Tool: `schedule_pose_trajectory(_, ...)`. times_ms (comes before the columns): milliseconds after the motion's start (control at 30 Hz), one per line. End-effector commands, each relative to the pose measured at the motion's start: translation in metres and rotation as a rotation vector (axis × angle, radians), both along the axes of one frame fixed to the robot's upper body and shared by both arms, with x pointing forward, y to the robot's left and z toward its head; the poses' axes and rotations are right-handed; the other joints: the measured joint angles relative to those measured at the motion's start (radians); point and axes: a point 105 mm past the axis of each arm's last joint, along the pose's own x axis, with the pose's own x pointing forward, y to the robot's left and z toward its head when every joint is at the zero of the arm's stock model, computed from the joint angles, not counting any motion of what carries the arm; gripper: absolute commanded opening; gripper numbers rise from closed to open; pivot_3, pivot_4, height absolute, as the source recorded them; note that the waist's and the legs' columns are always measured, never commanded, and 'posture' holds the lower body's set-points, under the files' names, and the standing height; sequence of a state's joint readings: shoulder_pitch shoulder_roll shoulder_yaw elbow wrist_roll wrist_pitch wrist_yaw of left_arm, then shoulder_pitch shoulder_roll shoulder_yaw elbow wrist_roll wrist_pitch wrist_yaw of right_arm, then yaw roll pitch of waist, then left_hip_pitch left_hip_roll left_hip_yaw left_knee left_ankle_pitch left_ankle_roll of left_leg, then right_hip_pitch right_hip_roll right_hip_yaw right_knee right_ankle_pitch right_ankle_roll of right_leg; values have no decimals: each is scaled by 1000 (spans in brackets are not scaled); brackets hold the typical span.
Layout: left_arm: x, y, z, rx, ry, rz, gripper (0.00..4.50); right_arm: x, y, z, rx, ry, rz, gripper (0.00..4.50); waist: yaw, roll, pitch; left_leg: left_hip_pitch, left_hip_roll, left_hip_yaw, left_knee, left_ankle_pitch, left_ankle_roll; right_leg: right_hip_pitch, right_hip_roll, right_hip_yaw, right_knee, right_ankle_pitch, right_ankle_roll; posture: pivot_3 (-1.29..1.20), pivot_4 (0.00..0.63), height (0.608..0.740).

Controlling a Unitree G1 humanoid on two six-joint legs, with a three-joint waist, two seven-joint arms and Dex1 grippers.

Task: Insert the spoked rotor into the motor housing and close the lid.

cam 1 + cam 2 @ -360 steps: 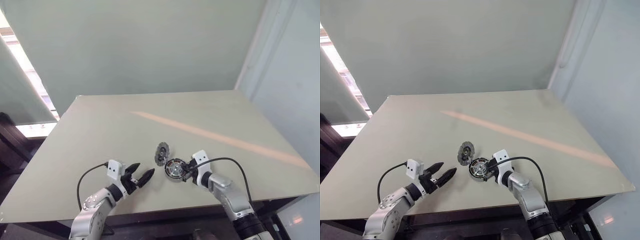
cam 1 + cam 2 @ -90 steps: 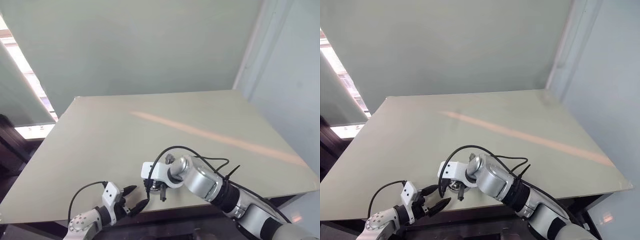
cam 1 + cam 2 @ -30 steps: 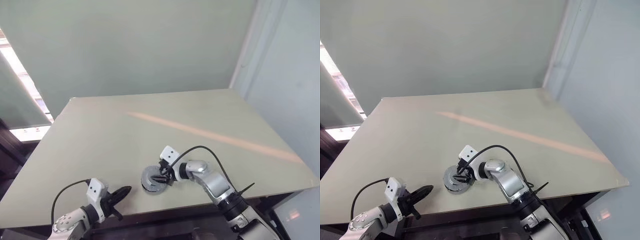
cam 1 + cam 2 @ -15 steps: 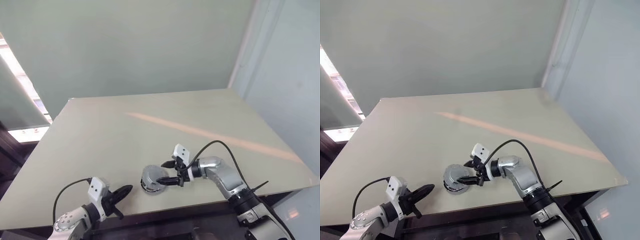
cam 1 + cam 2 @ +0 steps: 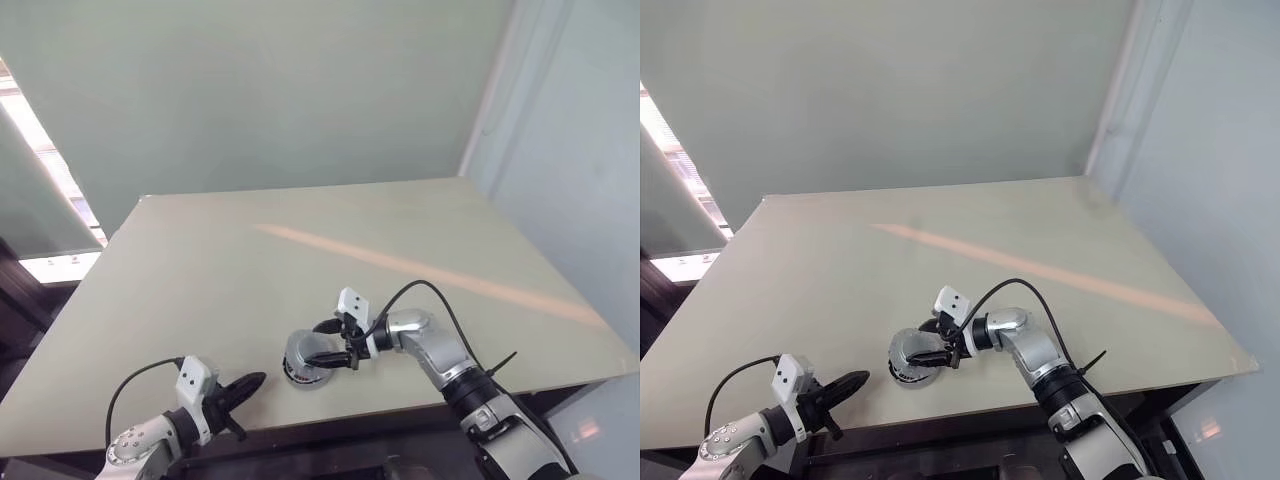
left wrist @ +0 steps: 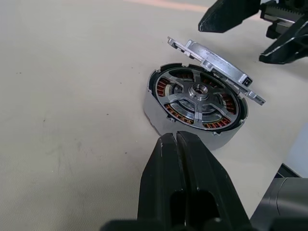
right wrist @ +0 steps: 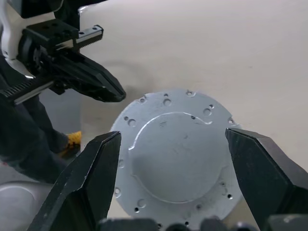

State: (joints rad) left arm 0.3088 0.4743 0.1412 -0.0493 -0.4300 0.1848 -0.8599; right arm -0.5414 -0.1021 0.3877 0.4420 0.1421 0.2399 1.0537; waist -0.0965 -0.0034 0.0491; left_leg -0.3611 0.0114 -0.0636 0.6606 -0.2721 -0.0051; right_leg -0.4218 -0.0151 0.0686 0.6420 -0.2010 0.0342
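1. The motor housing point(image 6: 195, 103) sits on the table point(image 5: 250, 270) near its front edge and serves as the landmark. Its ring of copper windings faces up.
2. The spoked rotor point(image 6: 198, 94) already lies flat inside the housing, hub at the centre, so insertion looks done.
3. The lid point(image 6: 216, 65) is tilted: one edge rests on the housing's rim on the side away from the left gripper, and the near side is lifted, leaving the rotor exposed. It likely leans this way because it has not yet been pressed flat.
4. The right gripper point(image 7: 173, 168) hangs just beside the housing with its jaws spread wide on either side of the lid's silver face, touching nothing that I can make out. That stance suits squaring the lid or pushing it down.
5. The left gripper point(image 6: 175, 159) is pinched together and empty, parked close to the housing on the opposite side, out of the way.
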Motion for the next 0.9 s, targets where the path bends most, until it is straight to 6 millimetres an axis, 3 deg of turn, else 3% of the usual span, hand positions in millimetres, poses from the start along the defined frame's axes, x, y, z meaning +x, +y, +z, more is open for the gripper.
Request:
schedule_pose_trajectory(33,3,3,11,15,-46,-10,20,2,6,6,-1,-48,32,3814,0,0,0,0,0,0,0,0,0,0,0,0,0,0,0,0,0,740)
schedule_pose_trajectory(900,2,0,8,12,-42,-27,20,6,12,-18,-109,-57,54,3814,-1,0,0,1,0,0,0,0,0,1,0,0,1,0,0,0,0,740)
